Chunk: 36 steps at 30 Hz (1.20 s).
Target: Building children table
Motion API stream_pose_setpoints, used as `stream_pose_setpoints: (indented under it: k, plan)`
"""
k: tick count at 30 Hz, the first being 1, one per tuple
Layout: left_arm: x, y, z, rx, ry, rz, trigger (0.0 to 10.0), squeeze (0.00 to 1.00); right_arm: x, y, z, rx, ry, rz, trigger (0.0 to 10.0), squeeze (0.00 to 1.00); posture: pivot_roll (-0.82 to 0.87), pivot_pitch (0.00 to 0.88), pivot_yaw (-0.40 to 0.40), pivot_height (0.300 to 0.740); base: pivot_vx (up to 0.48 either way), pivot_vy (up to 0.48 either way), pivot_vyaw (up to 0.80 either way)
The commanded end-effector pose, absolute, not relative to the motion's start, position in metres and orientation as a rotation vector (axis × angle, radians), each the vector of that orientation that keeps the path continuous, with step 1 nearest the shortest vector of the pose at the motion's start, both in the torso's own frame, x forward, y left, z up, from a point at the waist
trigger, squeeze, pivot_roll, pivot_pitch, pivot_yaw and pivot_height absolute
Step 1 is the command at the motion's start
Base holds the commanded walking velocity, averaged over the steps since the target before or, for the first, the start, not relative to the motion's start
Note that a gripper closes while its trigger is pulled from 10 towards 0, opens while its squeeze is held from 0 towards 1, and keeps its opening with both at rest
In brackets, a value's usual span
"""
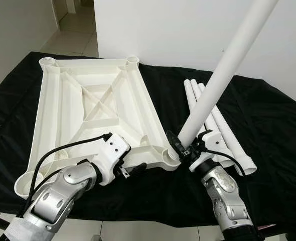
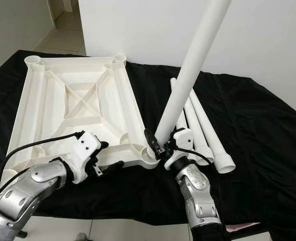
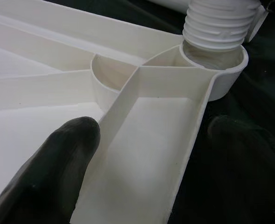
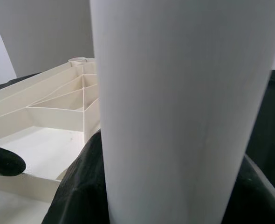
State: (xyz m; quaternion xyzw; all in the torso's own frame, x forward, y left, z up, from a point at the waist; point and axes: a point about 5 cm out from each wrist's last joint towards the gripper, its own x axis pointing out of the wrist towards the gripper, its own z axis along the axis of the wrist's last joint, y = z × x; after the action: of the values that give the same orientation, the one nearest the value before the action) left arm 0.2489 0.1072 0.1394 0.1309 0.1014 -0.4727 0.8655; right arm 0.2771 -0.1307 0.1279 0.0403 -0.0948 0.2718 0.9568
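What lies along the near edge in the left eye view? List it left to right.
Left gripper → tabletop's near right socket → right gripper holding tilted leg → three spare legs.

I see a plain white wall (image 1: 188,35) straight ahead, evenly lit, no hard shadows. The surface (image 1: 268,125) under it is draped in a black cloth (image 2: 268,120), slightly wrinkled, hanging over the near edge. To the left a passage opens with pale glossy floor tiles (image 1: 75,35) reflecting soft light. A grey-white side wall (image 1: 12,35) runs along the far left. Light floor tiles (image 1: 138,232) show below the near edge.
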Motion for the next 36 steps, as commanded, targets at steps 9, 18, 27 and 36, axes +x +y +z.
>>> stream_pose_setpoints:
  k: [9,18,27,36]
  plan:
    - [0.255,0.103,0.143,0.243,0.186,-1.064,10.0,0.0,0.277,-0.136,0.12,0.121,-0.151,0.506,10.0,0.0,0.06,0.063,-0.061,0.74,0.0,0.0,0.0]
    - [0.279,0.109,0.161,0.165,0.075,-0.872,10.0,0.0,0.29,-0.151,0.14,0.085,-0.244,0.379,10.0,0.0,0.06,0.073,-0.06,0.74,0.0,0.0,0.0]
    - [0.286,0.11,0.166,0.128,0.054,-0.829,10.0,0.0,0.3,-0.157,0.153,0.063,-0.273,0.331,10.0,0.0,0.06,0.08,-0.051,0.74,0.0,0.0,0.0]
    - [0.295,0.114,0.171,0.104,0.02,-0.764,10.0,0.0,0.301,-0.157,0.157,0.059,-0.279,0.325,10.0,0.0,0.05,0.081,-0.049,0.74,0.0,0.0,-0.62]
